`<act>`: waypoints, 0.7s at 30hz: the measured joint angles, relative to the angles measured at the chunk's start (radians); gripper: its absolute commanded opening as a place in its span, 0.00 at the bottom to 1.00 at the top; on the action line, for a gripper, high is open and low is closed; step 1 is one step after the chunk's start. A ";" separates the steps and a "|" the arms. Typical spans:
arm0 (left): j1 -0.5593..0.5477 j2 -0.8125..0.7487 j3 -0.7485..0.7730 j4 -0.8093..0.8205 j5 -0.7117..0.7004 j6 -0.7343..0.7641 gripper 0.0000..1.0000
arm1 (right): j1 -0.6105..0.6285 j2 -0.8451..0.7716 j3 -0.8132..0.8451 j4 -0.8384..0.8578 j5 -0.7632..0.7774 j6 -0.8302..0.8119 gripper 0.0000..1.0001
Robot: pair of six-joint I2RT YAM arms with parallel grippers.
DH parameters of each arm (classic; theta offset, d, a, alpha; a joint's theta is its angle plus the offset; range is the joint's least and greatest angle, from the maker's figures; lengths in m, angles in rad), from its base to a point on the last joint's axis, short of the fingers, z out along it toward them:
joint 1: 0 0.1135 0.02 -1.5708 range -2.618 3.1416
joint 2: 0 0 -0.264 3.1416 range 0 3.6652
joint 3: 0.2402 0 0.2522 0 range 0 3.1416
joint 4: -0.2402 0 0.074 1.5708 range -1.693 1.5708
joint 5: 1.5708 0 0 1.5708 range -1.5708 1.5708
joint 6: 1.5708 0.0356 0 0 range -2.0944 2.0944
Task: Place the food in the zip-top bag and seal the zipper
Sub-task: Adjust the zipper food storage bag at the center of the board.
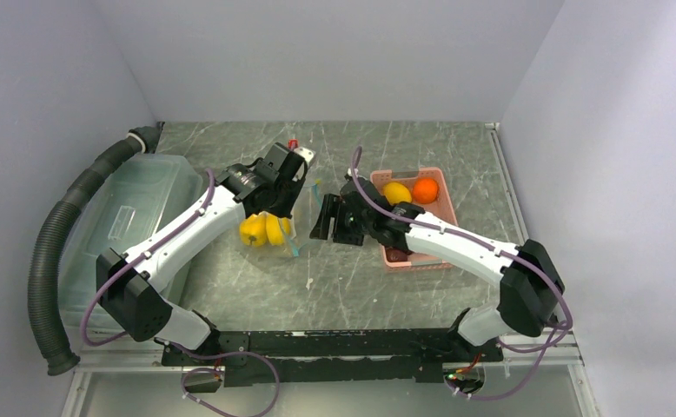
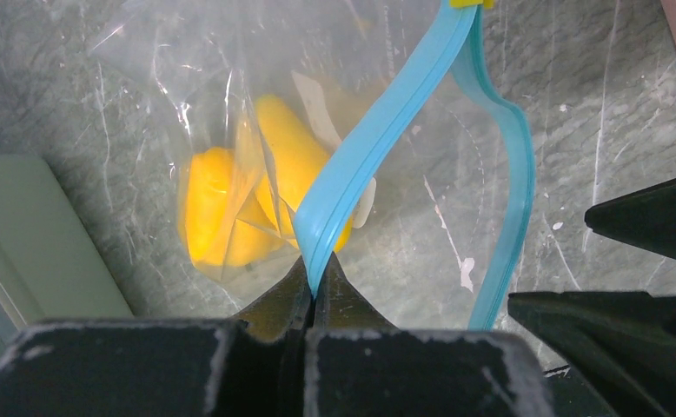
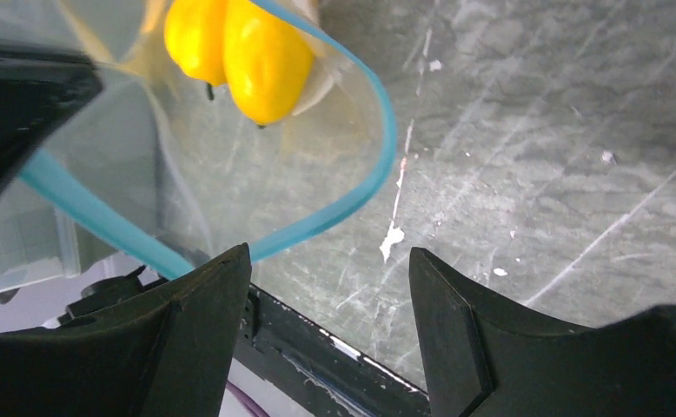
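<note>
Closest to the lens, the left pincer (image 2: 313,291) is clamped shut on the zipper (image 2: 378,139) of the zip-top bag (image 2: 187,78), whose mouth is seen gaping. Two yellow pieces (image 2: 248,200) are already bagged. At 3 o'clock from the bag, the lemon (image 1: 396,192) and orange ball (image 1: 425,190) are left in the pink basket (image 1: 417,261). The right pincer (image 3: 330,261) is spread wide and empty. Sealing is judged outstanding.

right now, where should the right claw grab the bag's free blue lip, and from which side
Take the free zipper lip at mid-bow, from the basket side: it curves away from the other lip, pinched by the left claw, toward the open right claw.
</note>
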 measured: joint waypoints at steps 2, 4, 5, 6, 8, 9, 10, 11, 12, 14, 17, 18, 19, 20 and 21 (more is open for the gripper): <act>0.000 0.000 0.000 0.000 0.000 0.000 0.00 | 0.000 0.000 -0.027 0.004 0.002 0.022 0.71; 0.000 0.000 0.000 0.000 0.000 0.000 0.00 | 0.000 0.004 -0.035 0.005 0.010 0.039 0.71; 0.000 0.000 0.000 0.000 0.000 0.000 0.00 | 0.000 0.008 -0.035 0.011 0.016 0.045 0.70; 0.000 0.000 0.000 0.000 0.000 0.000 0.00 | 0.000 0.018 -0.034 0.022 0.019 0.050 0.70; 0.000 0.000 0.000 0.000 0.000 0.000 0.00 | 0.000 0.039 -0.027 0.029 0.024 0.055 0.69; 0.000 0.000 0.000 0.000 0.000 0.000 0.00 | 0.000 0.056 -0.019 0.031 0.027 0.057 0.68; 0.000 0.000 0.000 0.000 0.000 0.000 0.00 | 0.000 0.073 -0.011 0.035 0.034 0.058 0.67; 0.000 0.000 0.000 0.000 0.000 0.000 0.00 | 0.000 0.090 0.001 0.034 0.043 0.058 0.66; 0.000 0.000 0.000 0.000 0.000 0.000 0.00 | 0.000 0.104 0.011 0.036 0.048 0.058 0.65; 0.000 0.000 0.000 0.000 0.000 0.000 0.00 | -0.002 0.135 0.038 0.039 0.060 0.058 0.60; 0.000 0.000 0.000 0.000 0.000 0.000 0.00 | -0.008 0.172 0.068 0.055 0.071 0.058 0.49; 0.000 0.000 0.000 0.000 0.000 0.000 0.00 | -0.010 0.181 0.074 0.059 0.072 0.059 0.44; 0.000 0.000 0.000 0.000 0.000 0.000 0.00 | -0.014 0.189 0.079 0.061 0.072 0.060 0.39; 0.000 0.000 0.000 0.000 0.000 0.000 0.00 | -0.016 0.196 0.083 0.065 0.072 0.060 0.33; 0.000 0.000 0.000 0.000 0.000 0.000 0.00 | -0.019 0.200 0.087 0.065 0.073 0.060 0.26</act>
